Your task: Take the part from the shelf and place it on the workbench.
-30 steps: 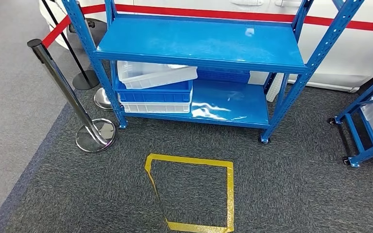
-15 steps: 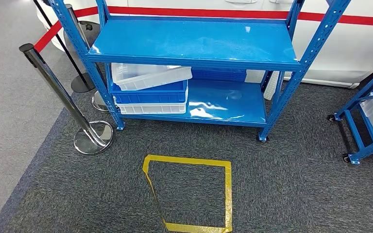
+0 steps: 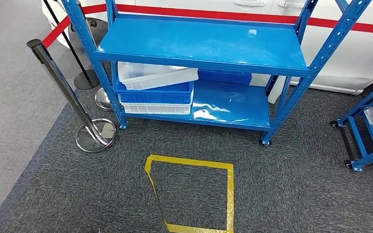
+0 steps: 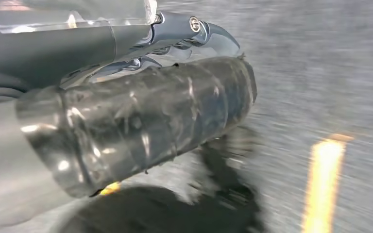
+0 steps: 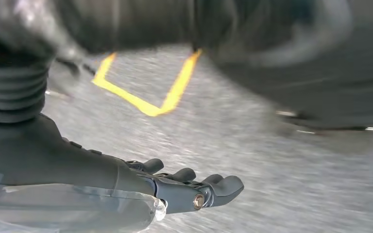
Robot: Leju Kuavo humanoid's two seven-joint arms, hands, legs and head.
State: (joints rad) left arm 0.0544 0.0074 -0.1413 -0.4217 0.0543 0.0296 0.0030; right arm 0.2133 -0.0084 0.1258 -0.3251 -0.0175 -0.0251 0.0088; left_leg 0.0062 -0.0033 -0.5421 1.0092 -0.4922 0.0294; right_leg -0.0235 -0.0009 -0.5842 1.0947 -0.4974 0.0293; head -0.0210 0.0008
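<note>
Fingers on our right hand (image 5: pixel 175 187) loosely curled, holding nothing; left hand (image 4: pixel 141 121) too blurred, can't tell. Part probably in white bin (image 3: pixel 155 75) on shelf (image 3: pixel 201 46), contents hidden. We'd guess light rigid plastic, grab rim.

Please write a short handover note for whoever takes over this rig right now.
Left hand: hangs over the grey carpet; blurred, so I cannot tell whether it is open.
Right hand: hangs by the body, fingers apart, holding nothing.
Blue metal shelf stands ahead beyond the yellow tape square; stacked white and blue plastic bins sit on its lower level.
Done: nothing picked.
Left: reach the shelf, take the part, place it on the workbench.
</note>
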